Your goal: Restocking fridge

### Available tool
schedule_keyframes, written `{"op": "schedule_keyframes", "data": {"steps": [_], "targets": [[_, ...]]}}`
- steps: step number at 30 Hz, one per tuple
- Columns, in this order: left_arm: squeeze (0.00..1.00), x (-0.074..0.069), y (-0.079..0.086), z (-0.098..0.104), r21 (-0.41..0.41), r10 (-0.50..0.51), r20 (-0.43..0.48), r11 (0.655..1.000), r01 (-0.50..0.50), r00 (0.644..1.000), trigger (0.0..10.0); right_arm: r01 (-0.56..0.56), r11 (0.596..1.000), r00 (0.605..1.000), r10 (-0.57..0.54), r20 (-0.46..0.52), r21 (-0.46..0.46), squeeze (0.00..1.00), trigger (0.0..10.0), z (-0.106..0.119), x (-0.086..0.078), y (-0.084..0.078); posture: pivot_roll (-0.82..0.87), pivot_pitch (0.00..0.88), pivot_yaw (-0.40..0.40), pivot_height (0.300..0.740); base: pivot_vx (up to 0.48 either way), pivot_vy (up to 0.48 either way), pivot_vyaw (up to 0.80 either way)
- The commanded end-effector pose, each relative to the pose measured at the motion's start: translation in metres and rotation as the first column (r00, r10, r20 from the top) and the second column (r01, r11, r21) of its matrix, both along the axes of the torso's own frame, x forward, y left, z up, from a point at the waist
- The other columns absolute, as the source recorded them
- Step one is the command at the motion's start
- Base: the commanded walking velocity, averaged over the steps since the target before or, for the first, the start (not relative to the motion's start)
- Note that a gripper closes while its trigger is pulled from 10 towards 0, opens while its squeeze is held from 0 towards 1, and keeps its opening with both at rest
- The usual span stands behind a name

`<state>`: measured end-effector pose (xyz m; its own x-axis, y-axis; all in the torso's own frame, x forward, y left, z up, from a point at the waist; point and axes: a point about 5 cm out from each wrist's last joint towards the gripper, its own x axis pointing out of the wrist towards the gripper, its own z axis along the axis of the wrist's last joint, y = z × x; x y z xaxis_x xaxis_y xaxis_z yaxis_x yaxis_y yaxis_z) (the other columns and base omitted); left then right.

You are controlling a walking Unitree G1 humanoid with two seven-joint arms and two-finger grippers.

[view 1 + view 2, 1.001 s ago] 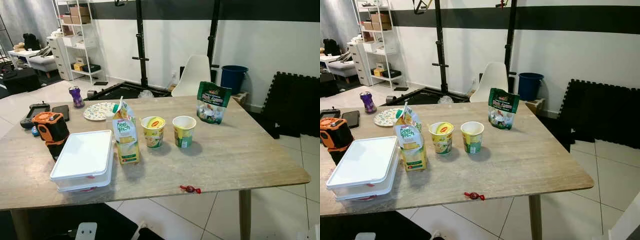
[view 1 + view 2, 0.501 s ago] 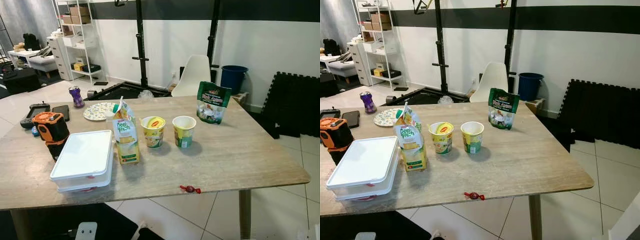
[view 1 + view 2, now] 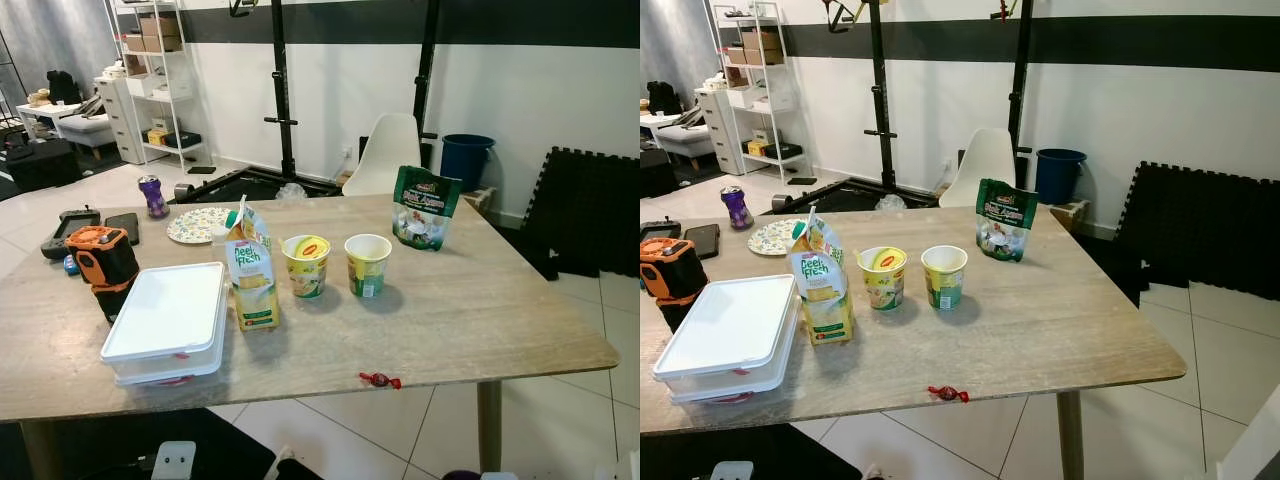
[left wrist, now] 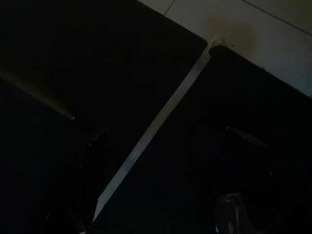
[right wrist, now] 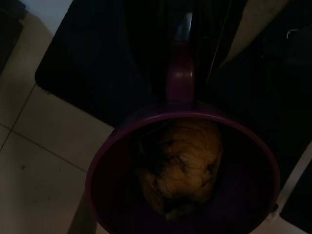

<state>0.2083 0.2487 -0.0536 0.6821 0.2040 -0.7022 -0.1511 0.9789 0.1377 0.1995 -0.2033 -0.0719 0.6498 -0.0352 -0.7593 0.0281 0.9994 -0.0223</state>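
Wooden bench (image 3: 470, 320) in a tiled room with a black rack, a white chair (image 3: 385, 150) and a blue bin (image 3: 467, 155) behind it. On the bench stand the goods judged to be for the fridge: a white lidded box (image 3: 167, 320), a juice carton (image 3: 250, 275) just beside it, two noodle cups (image 3: 306, 264) (image 3: 368, 262) side by side, and a green pouch (image 3: 425, 205) farther back. A wrapped sweet (image 3: 380, 379) lies near the front edge.

Right wrist view: a purple mug (image 5: 183, 170) holding a brownish lump (image 5: 183, 165), close before the camera over floor tiles; whether the right pincer grips it cannot be told. Left wrist view: too dark to judge the left pincer.

Risks: if the mug is carried, tilting could spill its contents; the tall, capped carton would topple readily if brushed.
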Motion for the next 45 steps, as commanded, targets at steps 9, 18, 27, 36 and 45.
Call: {"op": "schedule_keyframes", "data": {"steps": [9, 18, 27, 36, 45], "targets": [[0.00, 0.003, 0.001, 0.001, -0.001, 0.015, 0.005, 1.000, -0.015, 1.000, 10.0, -0.029, 1.000, 0.997, 0.029, 0.066, 0.003, 0.00, 10.0, 0.008, 0.014, 0.007, 0.07, 0.000, -0.011, 0.734, 0.000, 0.000, 0.00], [0.00, 0.010, 0.001, 0.005, 0.003, -0.003, 0.019, 1.000, 0.003, 1.000, 10.0, -0.027, 1.000, 0.995, 0.026, 0.101, 0.012, 0.00, 10.0, 0.014, 0.024, 0.009, 0.05, 0.000, -0.004, 0.734, 0.000, 0.000, 0.00], [0.00, 0.003, 0.005, 0.002, -0.001, 0.016, -0.010, 1.000, -0.016, 1.000, 10.0, -0.044, 0.999, 0.996, 0.042, 0.076, 0.028, 0.00, 10.0, 0.010, 0.019, 0.012, 0.05, 0.000, -0.002, 0.734, 0.000, 0.000, 0.00], [0.00, -0.009, 0.004, -0.006, -0.003, 0.024, -0.046, 1.000, -0.024, 0.999, 10.0, -0.071, 0.997, 0.997, 0.071, 0.028, 0.012, 0.00, 10.0, 0.005, 0.009, 0.008, 0.04, 0.000, -0.016, 0.734, 0.000, 0.000, 0.00], [0.00, -0.008, 0.004, -0.004, 0.001, 0.014, -0.029, 1.000, -0.014, 0.999, 10.0, -0.043, 0.999, 0.998, 0.043, 0.053, 0.007, 0.00, 10.0, 0.008, 0.014, 0.003, 0.03, 0.036, -0.011, 0.734, 0.000, 0.000, 0.00]]}}
